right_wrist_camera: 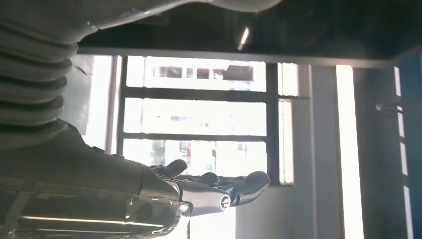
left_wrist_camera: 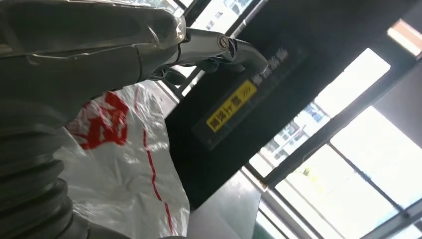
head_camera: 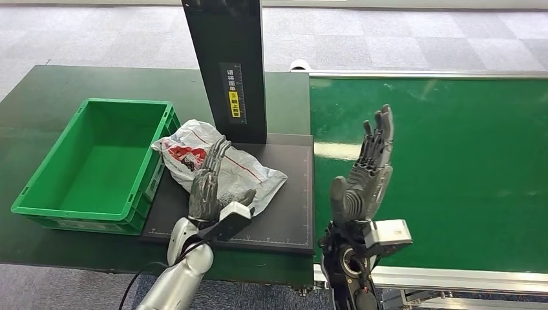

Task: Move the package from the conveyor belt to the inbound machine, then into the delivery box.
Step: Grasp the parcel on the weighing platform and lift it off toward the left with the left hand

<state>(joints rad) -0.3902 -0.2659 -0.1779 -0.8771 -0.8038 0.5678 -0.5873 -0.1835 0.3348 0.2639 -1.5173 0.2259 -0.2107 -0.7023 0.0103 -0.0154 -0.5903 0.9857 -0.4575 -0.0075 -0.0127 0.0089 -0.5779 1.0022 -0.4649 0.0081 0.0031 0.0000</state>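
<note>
1. The conveyor belt (head_camera: 439,168) lies bare to the right.
2. The inbound machine (head_camera: 278,194) carries the package on its dark plate, beside the delivery box (head_camera: 97,161).
3. The package (head_camera: 242,169), a crinkled white plastic bag with red print, looks light, soft and slippery; bunching its loose middle seems the surest hold.
4. The left robot hand (head_camera: 210,187) is held upright over it, fingers extended, gripping nothing.
5. The right robot hand (head_camera: 368,171) hovers spread and empty.

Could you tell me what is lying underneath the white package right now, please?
The white package lies on the black platform of the inbound machine, one end overhanging the green box. The left hand is held upright over it. The platform surface beneath it is covered.
</note>
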